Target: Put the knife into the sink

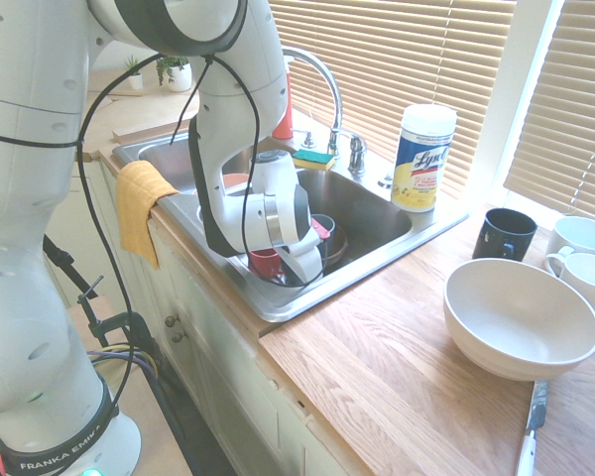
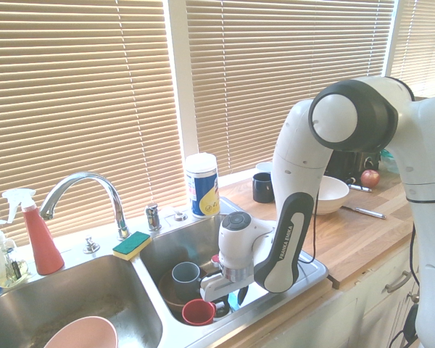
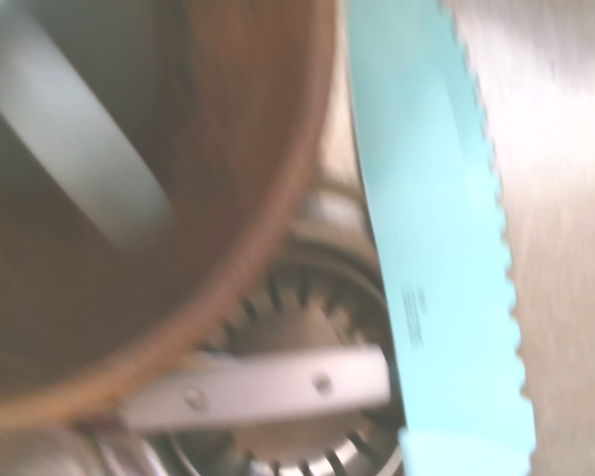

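The turquoise knife (image 3: 436, 248) with its serrated edge shows partly in the second exterior view and in the wrist view, rising from the bottom edge and lying over the drain (image 3: 297, 307) of the sink (image 1: 377, 213). My gripper (image 1: 296, 266) is lowered into the right basin (image 2: 203, 246), close to the front wall. Its fingers are hidden behind the hand and the rim in both exterior views. Next to it in the basin are a red cup (image 2: 198, 312), a grey cup (image 2: 185, 275) and a brown bowl (image 3: 248, 178).
A curved faucet (image 2: 87, 188), a sponge (image 2: 132, 244) and a Lysol canister (image 1: 423, 157) line the sink's back edge. A yellow cloth (image 1: 139, 203) hangs over the front rim. On the wooden counter stand a large off-white bowl (image 1: 521, 317), a white-handled metal knife (image 1: 532, 426) and mugs (image 1: 504, 234).
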Motion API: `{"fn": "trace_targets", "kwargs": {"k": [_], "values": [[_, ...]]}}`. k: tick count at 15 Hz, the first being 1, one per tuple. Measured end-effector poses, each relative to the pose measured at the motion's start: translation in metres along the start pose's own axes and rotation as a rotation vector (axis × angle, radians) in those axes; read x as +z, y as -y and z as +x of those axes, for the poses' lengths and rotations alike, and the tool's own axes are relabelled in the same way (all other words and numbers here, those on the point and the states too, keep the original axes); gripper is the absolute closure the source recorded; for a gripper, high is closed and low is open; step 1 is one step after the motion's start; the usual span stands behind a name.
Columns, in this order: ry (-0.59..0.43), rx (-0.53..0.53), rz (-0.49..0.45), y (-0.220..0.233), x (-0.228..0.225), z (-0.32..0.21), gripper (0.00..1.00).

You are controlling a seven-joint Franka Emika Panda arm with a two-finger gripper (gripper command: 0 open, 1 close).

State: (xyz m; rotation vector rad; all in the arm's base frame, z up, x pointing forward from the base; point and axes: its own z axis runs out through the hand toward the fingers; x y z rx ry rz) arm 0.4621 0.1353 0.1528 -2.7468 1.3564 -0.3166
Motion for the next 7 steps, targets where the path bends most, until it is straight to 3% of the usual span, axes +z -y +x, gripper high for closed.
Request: {"fn": "trace_targets", "kwargs": {"k": [7], "values": [[-0.025,-0.037,0.047,0.027,-0.087,0.025,0.00]]}}
